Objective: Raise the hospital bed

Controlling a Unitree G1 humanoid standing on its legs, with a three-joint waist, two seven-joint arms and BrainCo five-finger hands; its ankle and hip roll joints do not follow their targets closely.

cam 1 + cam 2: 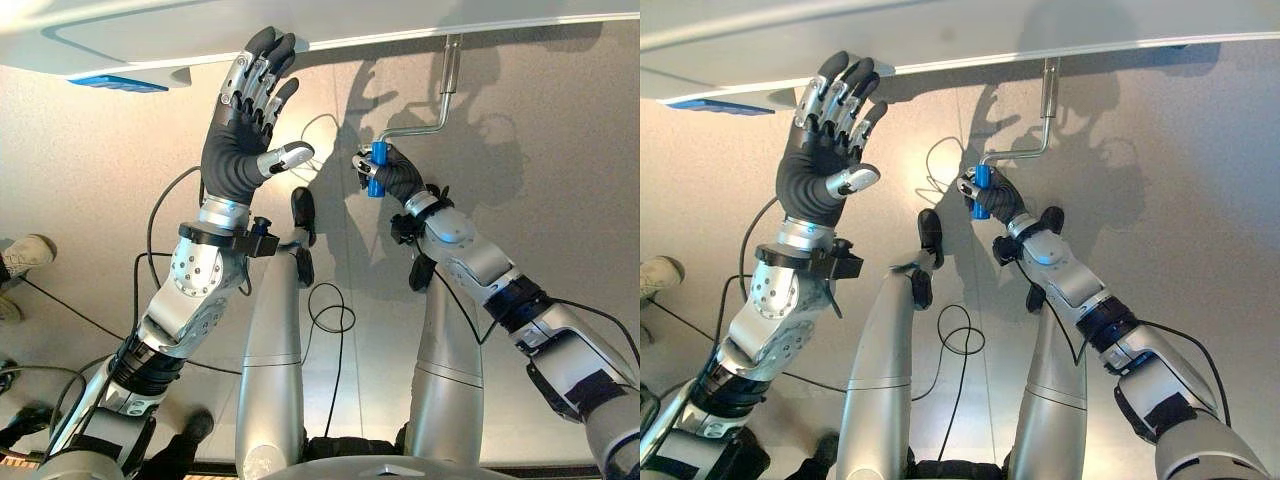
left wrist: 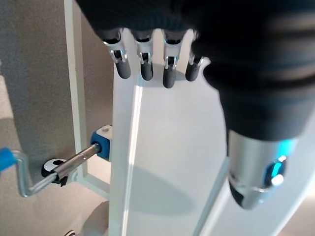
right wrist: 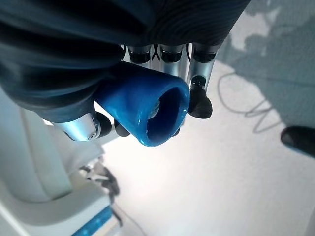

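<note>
Gripping the blue crank handle (image 1: 374, 170) at frame centre, the right hand (image 1: 396, 176) curls around it; the left hand (image 1: 247, 120), fingers straight, hovers near the white bed edge (image 1: 420, 25) at upper left.

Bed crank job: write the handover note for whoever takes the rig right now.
Right hand: shut on the blue handle of the crank.
Left hand: open, straight fingers clear of the edge of the white bed frame.
The crank's metal shaft runs into the frame's underside, its blue handle end lower, toward the robot.
Done: crank gripped.
Left: turn the crank to raise the bed. How high the bed stands cannot be judged.
</note>
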